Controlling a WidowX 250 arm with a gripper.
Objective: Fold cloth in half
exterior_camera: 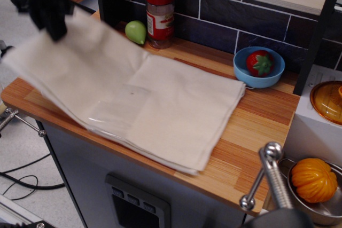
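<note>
The cloth (160,105) is a wide cream sheet lying across the wooden counter (256,132), with a shiny clear patch (115,111) near its middle. Its left end is lifted off the counter and blurred by motion. My black gripper (55,30) is at the upper left, above the counter's left end, shut on the cloth's raised left edge. Its fingertips are blurred. The cloth's right end still lies flat near the blue bowl.
A spice jar with a red lid (160,14) and a green pear (135,32) stand behind the cloth against the dark tiled wall. A blue bowl with a strawberry (258,66) sits at the right. A metal faucet handle (267,180) and an orange toy pumpkin in a metal pot are at the front right.
</note>
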